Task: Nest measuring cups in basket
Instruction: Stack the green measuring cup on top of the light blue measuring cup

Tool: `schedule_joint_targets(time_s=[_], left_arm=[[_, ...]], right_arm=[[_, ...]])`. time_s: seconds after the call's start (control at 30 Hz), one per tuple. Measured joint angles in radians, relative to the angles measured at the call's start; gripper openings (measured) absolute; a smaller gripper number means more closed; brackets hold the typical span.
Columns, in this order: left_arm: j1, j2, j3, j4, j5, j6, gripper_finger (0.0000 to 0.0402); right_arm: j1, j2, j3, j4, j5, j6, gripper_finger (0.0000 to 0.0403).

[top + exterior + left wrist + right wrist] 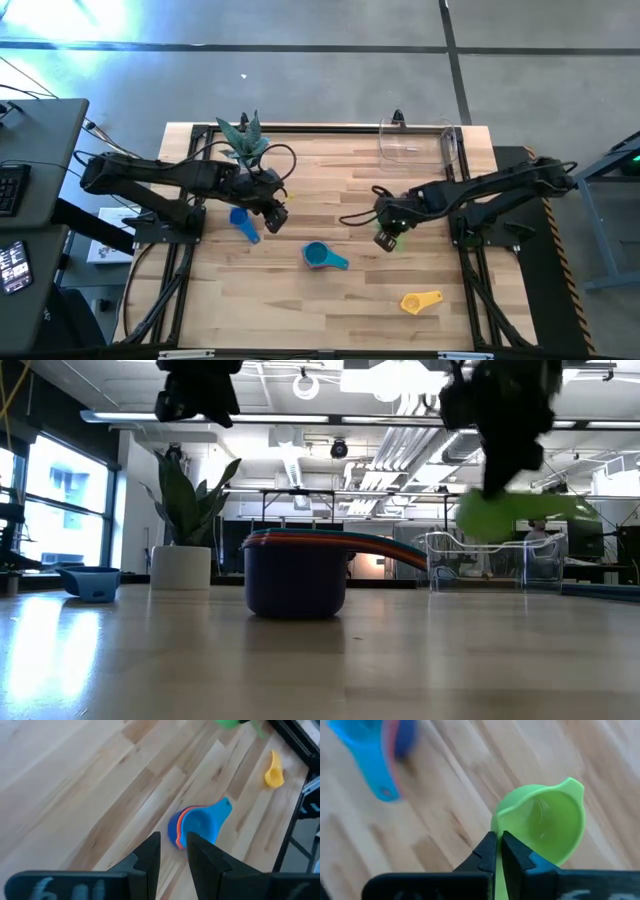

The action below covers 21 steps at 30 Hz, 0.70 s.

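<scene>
From above we see the right gripper (pixel 386 238) hanging over the middle of the wooden worktop (pixel 330 180), its fingers (pixel 487 851) pinched on the rim of the green cup (pixel 547 824), which is lifted clear of the boards; in the low view that green cup (pixel 512 515) hangs in the air below the dark gripper. The clear basket (pixel 418 143) stands at the far edge of the worktop, toward one o'clock from the right gripper and well apart from it; from what the overhead view allows us to judge it holds no cups, though the clear plastic makes that hard to say. At about eight o'clock from the right gripper, near the worktop's centre, sits a stack of nested cups (pixel 325 257), a teal one on top with orange and purple rims showing beneath it in the left wrist view (pixel 197 826). The yellow cup (pixel 421 301) lies alone toward the near edge, at about four o'clock from the stack. The left gripper (pixel 275 216) hovers left of centre, its fingers (pixel 147 855) close together with a narrow gap and nothing between them. Just beside it, at eight o'clock, a blue cup (pixel 243 224) lies on the boards, and the potted plant (pixel 244 138) stands at the far edge behind that arm.
</scene>
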Motion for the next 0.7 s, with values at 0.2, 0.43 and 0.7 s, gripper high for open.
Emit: schedule_joint_targets(time_s=[0.2, 0.43, 0.7], left_arm=[[0.000, -0.066, 0.000, -0.055, 0.000, 0.000, 0.0085], [0.000, -0.150, 0.000, -0.080, 0.000, -0.008, 0.0085], [0.000, -0.223, 0.000, -0.179, -0.016, -0.034, 0.0085]], right_arm=[[0.011, 0.030, 0.174, -0.002, 0.050, -0.070, 0.0001], [0.011, 0.173, 0.379, -0.028, 0.052, -0.185, 0.0001], [0.026, 0.380, 0.623, -0.075, 0.045, -0.307, 0.0001]])
